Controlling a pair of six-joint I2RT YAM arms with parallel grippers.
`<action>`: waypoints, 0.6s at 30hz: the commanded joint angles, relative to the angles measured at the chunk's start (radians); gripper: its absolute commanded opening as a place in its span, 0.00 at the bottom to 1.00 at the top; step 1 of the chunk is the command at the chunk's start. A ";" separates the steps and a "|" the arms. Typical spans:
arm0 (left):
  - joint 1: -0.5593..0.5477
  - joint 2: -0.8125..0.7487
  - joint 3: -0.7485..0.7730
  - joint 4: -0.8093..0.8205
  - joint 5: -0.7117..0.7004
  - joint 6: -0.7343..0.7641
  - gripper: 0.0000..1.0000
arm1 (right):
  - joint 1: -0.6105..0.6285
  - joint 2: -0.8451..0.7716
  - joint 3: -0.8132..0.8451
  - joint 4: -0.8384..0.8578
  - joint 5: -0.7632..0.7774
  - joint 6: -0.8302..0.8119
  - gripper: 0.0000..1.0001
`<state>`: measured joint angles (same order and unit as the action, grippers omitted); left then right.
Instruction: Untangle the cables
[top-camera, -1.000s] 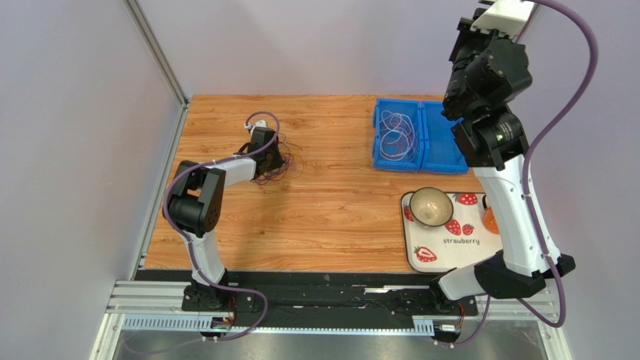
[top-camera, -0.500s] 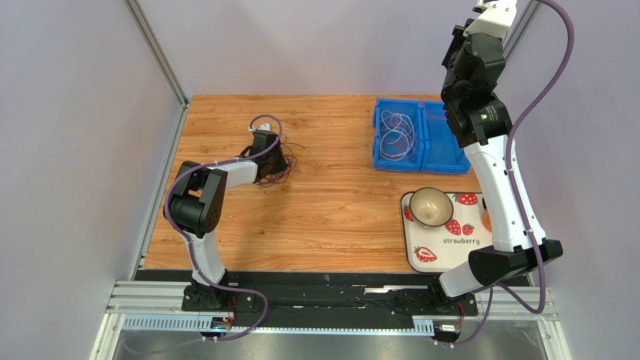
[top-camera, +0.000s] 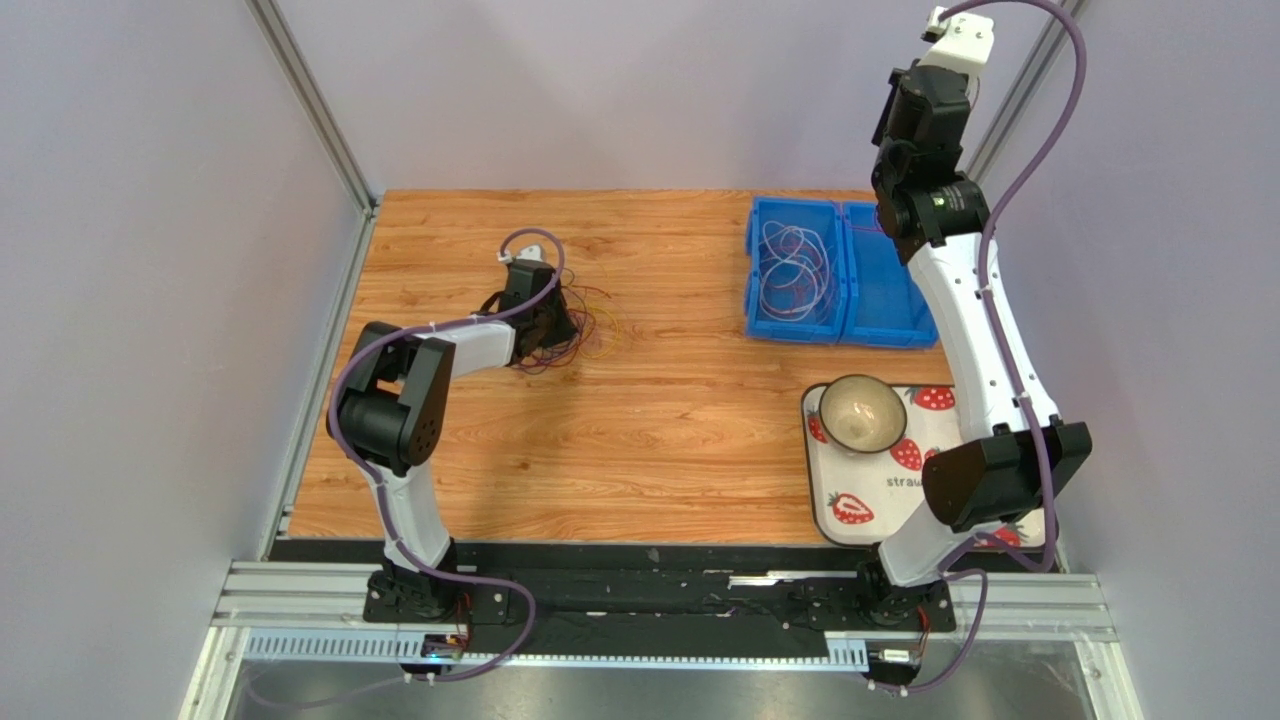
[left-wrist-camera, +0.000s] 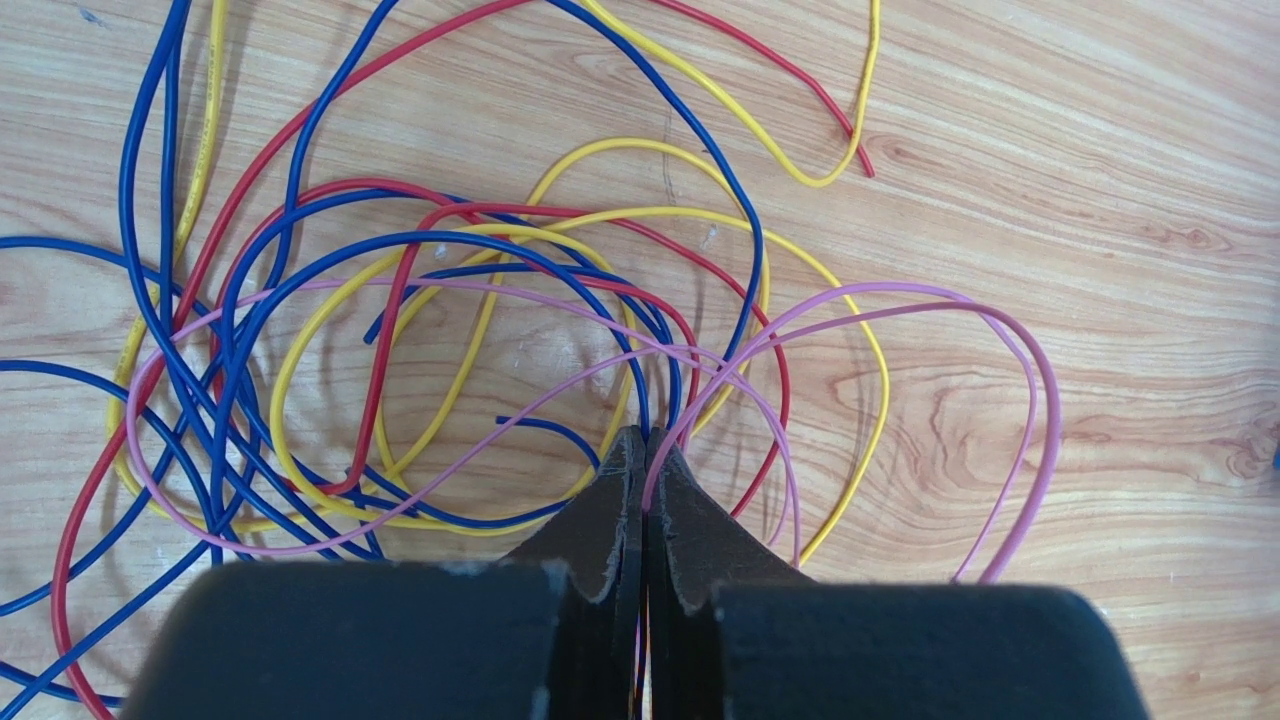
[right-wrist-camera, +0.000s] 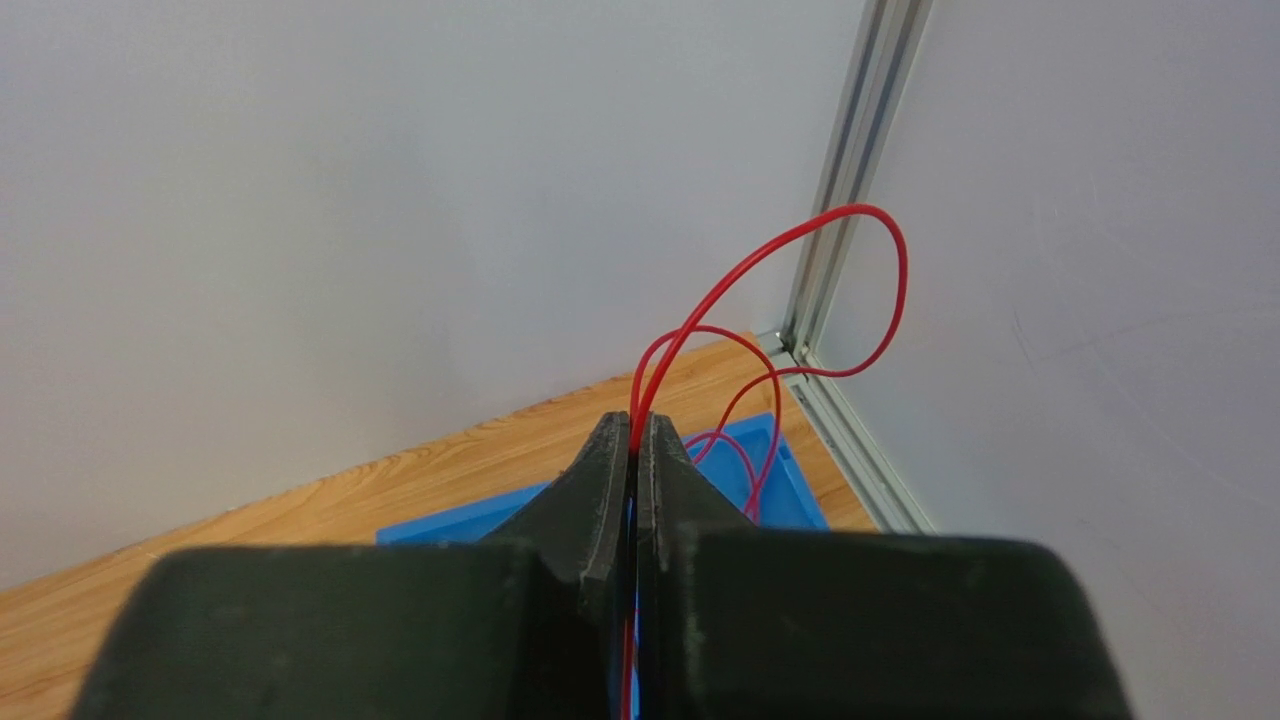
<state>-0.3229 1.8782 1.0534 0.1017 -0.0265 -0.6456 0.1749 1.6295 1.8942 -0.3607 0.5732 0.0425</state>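
Note:
The cables (left-wrist-camera: 451, 300) lie in a loose tangle of blue, red, yellow and pink loops on the wooden table (top-camera: 676, 420). In the top view the tangle (top-camera: 583, 318) sits at the left-middle. My left gripper (left-wrist-camera: 646, 443) is low in this heap and shut, with a pink cable (left-wrist-camera: 902, 300) and blue strands pinched at its tips. My right gripper (right-wrist-camera: 633, 428) is shut on a red cable (right-wrist-camera: 842, 225). It is raised high near the back right corner. The red cable loops up past the tips and trails down toward the blue bin (right-wrist-camera: 451, 525).
The blue two-part bin (top-camera: 887, 323) stands at the back right; its left part holds pale cable loops (top-camera: 792, 270). A strawberry-print tray (top-camera: 879, 503) with a bowl (top-camera: 861, 413) lies at the front right. Grey walls and a metal corner post (right-wrist-camera: 842, 180) stand close behind the right gripper.
The right arm has straightened and swung down and sideways, carrying the red cable lower over the bin. The left arm and the tangle have stayed put.

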 joint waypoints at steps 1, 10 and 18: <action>0.001 -0.039 -0.001 0.035 0.011 -0.002 0.00 | -0.031 0.021 -0.017 0.045 -0.007 0.016 0.00; 0.001 -0.031 0.002 0.038 0.014 -0.003 0.00 | -0.048 0.047 -0.032 0.043 -0.045 0.050 0.00; 0.001 -0.033 0.002 0.041 0.016 -0.003 0.00 | -0.077 0.064 -0.113 0.049 -0.070 0.094 0.00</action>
<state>-0.3229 1.8782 1.0534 0.1085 -0.0219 -0.6456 0.1242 1.6836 1.8252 -0.3431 0.5323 0.0856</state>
